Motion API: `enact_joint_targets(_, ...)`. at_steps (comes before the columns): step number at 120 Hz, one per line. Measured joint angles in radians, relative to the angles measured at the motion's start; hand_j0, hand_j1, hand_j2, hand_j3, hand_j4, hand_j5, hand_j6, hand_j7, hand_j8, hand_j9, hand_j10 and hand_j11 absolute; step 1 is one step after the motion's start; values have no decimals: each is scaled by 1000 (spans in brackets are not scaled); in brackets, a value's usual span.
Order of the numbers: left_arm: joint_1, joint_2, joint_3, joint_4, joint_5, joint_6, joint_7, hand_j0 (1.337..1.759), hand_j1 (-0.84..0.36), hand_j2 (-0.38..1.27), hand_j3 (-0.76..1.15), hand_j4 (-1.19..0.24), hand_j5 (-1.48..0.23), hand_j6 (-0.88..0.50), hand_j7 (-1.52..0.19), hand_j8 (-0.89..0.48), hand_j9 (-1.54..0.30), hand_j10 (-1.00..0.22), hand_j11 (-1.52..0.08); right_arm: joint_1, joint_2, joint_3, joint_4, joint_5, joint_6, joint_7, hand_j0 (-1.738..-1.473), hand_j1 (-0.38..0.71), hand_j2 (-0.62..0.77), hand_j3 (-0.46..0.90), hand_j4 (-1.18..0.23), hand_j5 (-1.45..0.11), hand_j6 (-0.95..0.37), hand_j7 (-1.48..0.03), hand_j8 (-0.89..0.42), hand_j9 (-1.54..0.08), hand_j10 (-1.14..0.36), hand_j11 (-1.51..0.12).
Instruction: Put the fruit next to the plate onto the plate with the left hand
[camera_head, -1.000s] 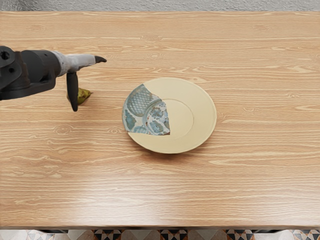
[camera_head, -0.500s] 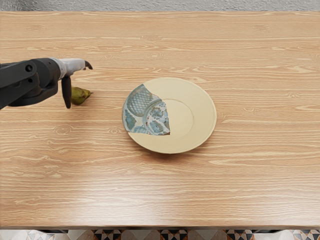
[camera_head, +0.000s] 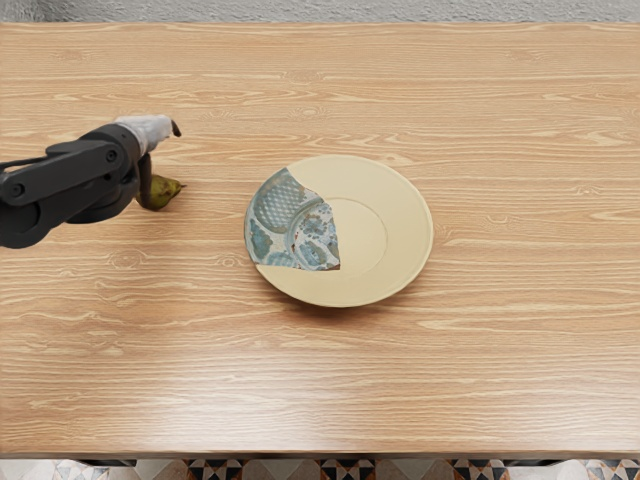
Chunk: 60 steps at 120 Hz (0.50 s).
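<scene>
Fruit beside left hand, well apart from plate

You have an open strip of bare counter between the pear and the plate, wide enough to read as clear wood. The plate is the one raised thing on that path, and its low rim faces the pear. Your left arm comes in from the left edge and blocks the pear's left side, with the hand right at the pear. The counter behind, in front of and right of the plate lies open.
</scene>
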Motion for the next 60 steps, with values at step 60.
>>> enact_joint_targets(60, 17, -46, 62, 67, 0, 29, 0, 1658, 114, 42, 0, -202, -257, -203, -257, -203, -257, -201, -257, 0, 0, 0, -1, 0, 0, 0, -1658, -349, 0, 0, 0, 0, 0, 0, 0, 0, 0, 0)
